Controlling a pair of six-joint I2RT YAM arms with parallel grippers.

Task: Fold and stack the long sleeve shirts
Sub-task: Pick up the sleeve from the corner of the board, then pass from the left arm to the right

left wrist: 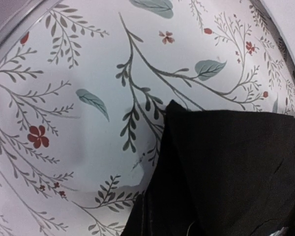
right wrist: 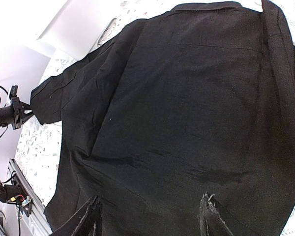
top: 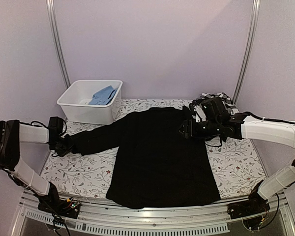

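Note:
The plain black shirt (top: 160, 157) lies spread flat on the flowered tablecloth (top: 83, 172), with no buttons showing. Its left sleeve (top: 96, 137) stretches out to the left. My left gripper (top: 65, 145) is at the cuff end, shut on the sleeve (left wrist: 226, 167), and its fingers are lost against the black cloth. My right gripper (top: 187, 130) hovers open over the shirt's right shoulder, with both fingertips (right wrist: 94, 216) above the cloth (right wrist: 187, 98) and nothing between them. The black-and-white checked shirt (top: 225, 98) lies bunched at the back right behind the right arm. The lettered shirt is out of view.
A white plastic bin (top: 76, 110) stands at the back left with a blue cloth (top: 103, 94) in it. Metal frame posts rise at the back left and back right. The table's near edge runs along a metal rail (top: 152, 216).

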